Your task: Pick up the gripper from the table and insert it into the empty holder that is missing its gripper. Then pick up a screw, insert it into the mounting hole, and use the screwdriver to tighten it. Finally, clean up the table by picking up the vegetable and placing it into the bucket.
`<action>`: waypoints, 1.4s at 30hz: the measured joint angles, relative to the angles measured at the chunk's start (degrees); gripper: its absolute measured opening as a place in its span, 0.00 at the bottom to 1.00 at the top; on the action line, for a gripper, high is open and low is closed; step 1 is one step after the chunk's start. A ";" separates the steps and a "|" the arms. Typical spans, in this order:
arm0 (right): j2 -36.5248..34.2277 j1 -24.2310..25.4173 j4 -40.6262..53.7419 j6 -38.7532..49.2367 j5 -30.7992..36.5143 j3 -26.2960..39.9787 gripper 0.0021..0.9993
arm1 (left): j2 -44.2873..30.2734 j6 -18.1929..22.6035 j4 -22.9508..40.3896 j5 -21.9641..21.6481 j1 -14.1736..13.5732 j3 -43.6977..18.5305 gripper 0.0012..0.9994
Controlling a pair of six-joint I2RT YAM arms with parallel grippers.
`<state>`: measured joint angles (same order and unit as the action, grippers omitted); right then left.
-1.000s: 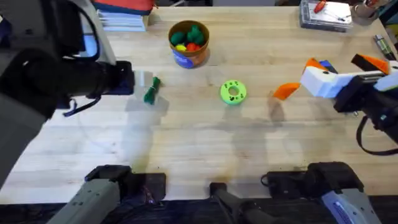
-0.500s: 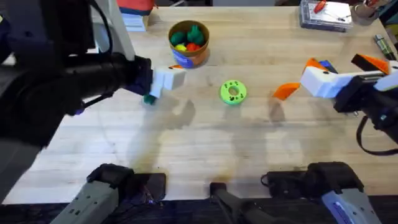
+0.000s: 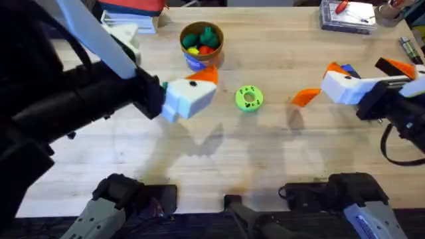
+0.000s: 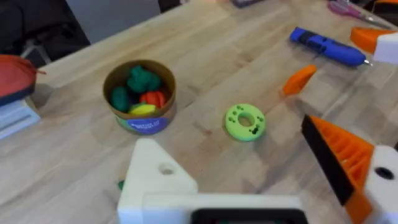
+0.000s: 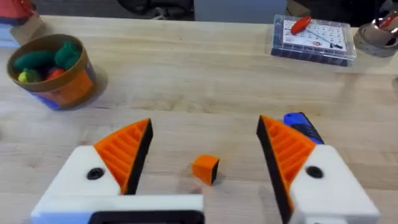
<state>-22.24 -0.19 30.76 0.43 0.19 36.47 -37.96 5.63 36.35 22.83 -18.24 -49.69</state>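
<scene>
Hand, left (image 3: 202,89) (image 4: 236,162): we see it raised above the table (image 3: 265,153), in front of the bucket and left of the green disc in the overhead view. Its fingers are spread wide and there is nothing between them.
Fingers, left (image 4: 155,180): one is plain white with a round hole. The other carries an orange ribbed pad on a black edge.
Hand, right (image 3: 365,66) (image 5: 205,127): we see it over the right part of the table. Its two orange-padded fingers are spread wide and grip nothing.
Gripper (image 3: 305,96) (image 4: 298,79) (image 5: 205,168): the small orange piece lies loose on the table. In the right wrist view it sits in the gap between the right hand's fingers, apart from both pads.
Screwdriver (image 3: 350,70) (image 4: 326,45) (image 5: 301,124): we find the blue tool lying flat on the table, close behind one finger of the right hand.
Vegetable (image 4: 121,185): we make out only a dark green sliver on the table just beside the left hand's white finger. The rest is hidden.
Green disc (image 3: 249,98) (image 4: 245,121): it lies flat on the table between the two hands, clear of both.
Bucket (image 3: 201,61) (image 4: 143,121) (image 5: 62,93): it stands upright toward the far side of the table, with green, red and yellow toy pieces inside.
Clear box (image 3: 346,14) (image 5: 314,37): it sits at the far right edge of the table, well apart from the bucket.
</scene>
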 joint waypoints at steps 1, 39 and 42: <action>0.00 -0.01 0.00 0.00 0.00 0.00 0.99 | -0.07 0.00 1.19 0.04 0.00 0.00 0.99; 0.00 -0.01 0.07 0.00 0.00 0.00 0.99 | 37.71 -2.29 -42.83 -4.34 0.17 46.28 0.99; 0.01 0.00 0.07 0.00 0.00 0.00 0.99 | 37.71 -3.04 -44.68 -3.79 0.36 48.33 0.99</action>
<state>-22.22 -0.19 30.83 0.43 0.19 36.47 -0.25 2.59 -8.32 19.04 -17.88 -1.36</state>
